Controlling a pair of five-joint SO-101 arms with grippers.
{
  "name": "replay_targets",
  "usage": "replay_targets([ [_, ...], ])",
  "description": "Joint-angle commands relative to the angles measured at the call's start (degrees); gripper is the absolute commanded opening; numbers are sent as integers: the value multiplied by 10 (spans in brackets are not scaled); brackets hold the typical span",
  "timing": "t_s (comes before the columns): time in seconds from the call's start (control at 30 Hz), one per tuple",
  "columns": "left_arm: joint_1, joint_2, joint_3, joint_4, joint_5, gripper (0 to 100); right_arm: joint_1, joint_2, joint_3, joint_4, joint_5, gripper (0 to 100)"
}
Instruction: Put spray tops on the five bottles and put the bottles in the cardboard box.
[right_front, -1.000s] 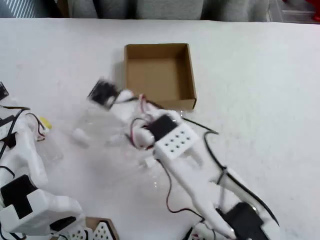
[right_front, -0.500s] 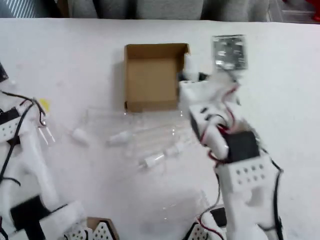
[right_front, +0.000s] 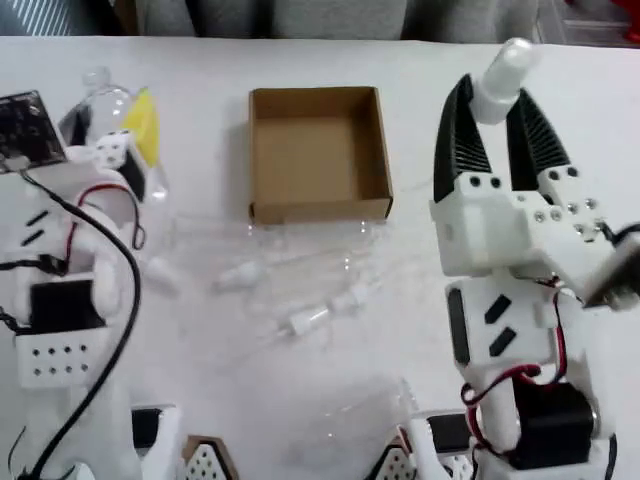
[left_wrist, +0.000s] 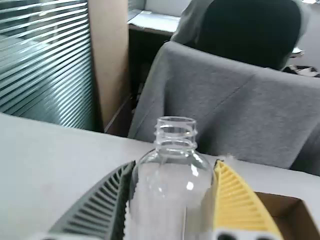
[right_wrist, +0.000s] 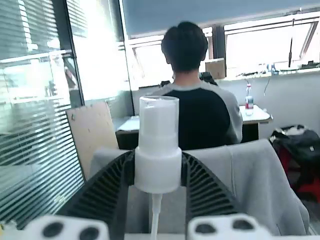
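**Both grippers loaded, box open between them**

My left gripper (left_wrist: 175, 172) is clamped on a clear bottle (left_wrist: 175, 165) – the grey finger on one side, the yellow finger (left_wrist: 235, 200) on the other, both pressed against the glass-clear shoulders. The bottle's long axis runs along the fingers, with the threaded neck pointing away from the wrist; its mouth is open and bare. From the high view that gripper (right_front: 110, 120) holds the bottle (right_front: 100, 90) over the far left part of the table (right_front: 200, 65), well apart from the box's left wall.

My right gripper (right_wrist: 157, 160) is closed on a white spray top (right_wrist: 158, 145), gripping its collar. The top's long axis also follows the fingers: head away from the wrist, thin dip tube (right_wrist: 155, 215) trailing back toward the palm. In the high view the right gripper (right_front: 492, 95) points toward the table's far edge, and the spray top (right_front: 510, 62) sticks out past the black fingertips.

The cardboard box (right_front: 318, 100) sits between the two arms, open side up, square to the table edges. White tabletop lies between its right wall and my right gripper.

Just in front of the box's near wall, more clear bottles (right_front: 306, 320) lie on their sides – loose white spray tops lie among them; I cannot count them
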Motion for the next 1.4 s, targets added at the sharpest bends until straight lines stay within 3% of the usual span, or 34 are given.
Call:
replay_targets([
  [0.0, 79, -55, 38, -81, 4, 147, 4, 39, -99, -12, 1, 16],
  [0.13, 153, -86, 109, -136, 3, 146, 3, 119, -223, -3, -1, 16],
  [0.27, 231, -140, 181, -142, 4, 146, -3, 195, -345, 52, -3, 16],
  [0.53, 356, -241, 313, -142, 3, 146, -118, 255, -441, 139, 0, 16],
  [0.73, 361, -320, 387, -142, 3, 146, -211, 264, -419, 172, -1, 16],
  [0.93, 355, -448, 465, -139, 3, 146, -291, 273, -330, 140, 3, 16],
  [1.13, 356, -553, 527, -139, 3, 146, -311, 274, -241, 25, 5, 16],
  [1.37, 342, -553, 531, -139, 3, 146, -311, 274, -182, -14, 84, 16],
])
